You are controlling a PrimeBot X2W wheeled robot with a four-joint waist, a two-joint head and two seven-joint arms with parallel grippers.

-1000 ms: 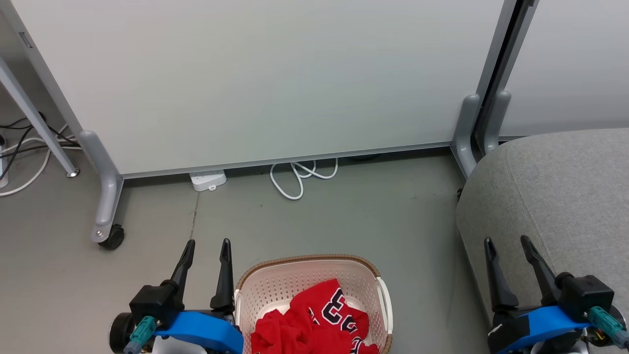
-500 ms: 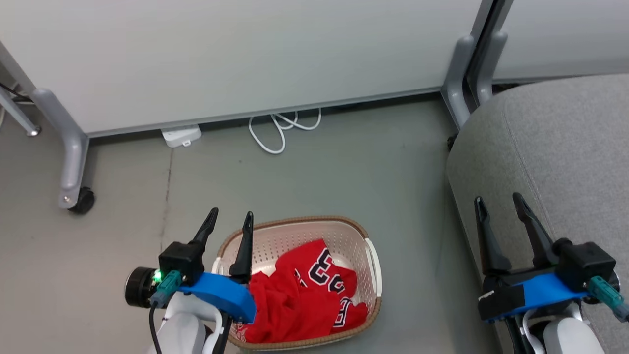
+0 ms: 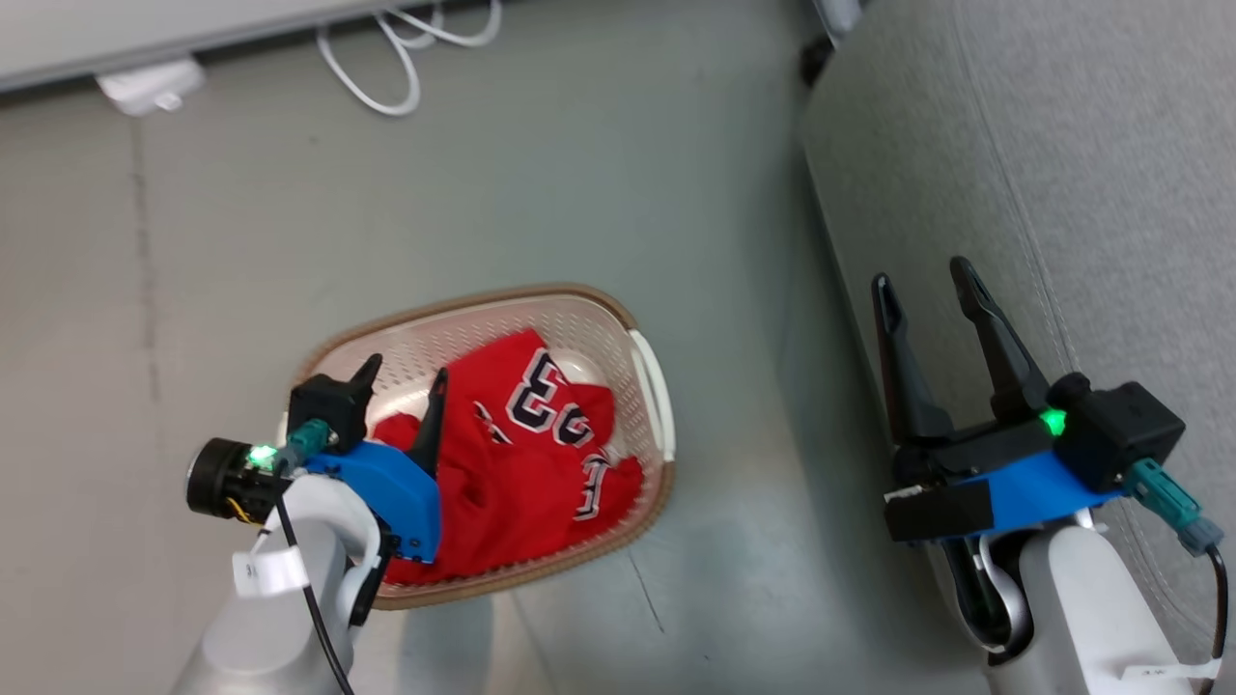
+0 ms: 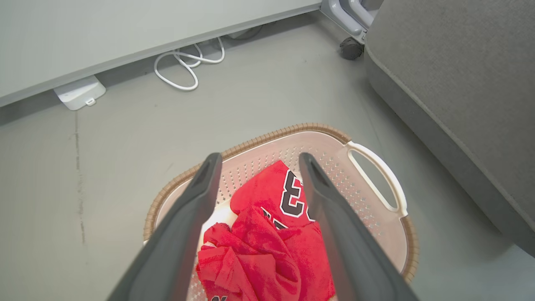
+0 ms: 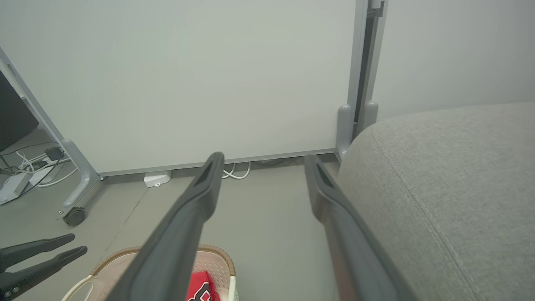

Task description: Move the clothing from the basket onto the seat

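The basket (image 3: 645,362), cream with a brown rim, stands on the grey floor and holds the clothing (image 3: 521,454), crumpled red fabric with black-and-white numerals. My left gripper (image 3: 406,372) hangs open over the basket's left part, above the red fabric, holding nothing. In the left wrist view the left gripper (image 4: 259,158) frames the clothing (image 4: 267,234) inside the basket (image 4: 267,136). My right gripper (image 3: 919,273) stands open and empty over the near edge of the seat (image 3: 1062,145), a large light grey upholstered block at the right. The right wrist view looks along the open right gripper (image 5: 263,156) past the seat (image 5: 451,175).
A white partition panel (image 5: 188,83) on grey feet with casters (image 5: 75,216) stands behind the basket. A looped white cable (image 3: 386,58) and a white power strip (image 3: 150,82) lie at its foot. Bare floor separates the basket from the seat.
The head camera has tilted down, shifting the whole picture. My left gripper has moved from beside the basket's left rim to over the clothing. Both grippers stay open.
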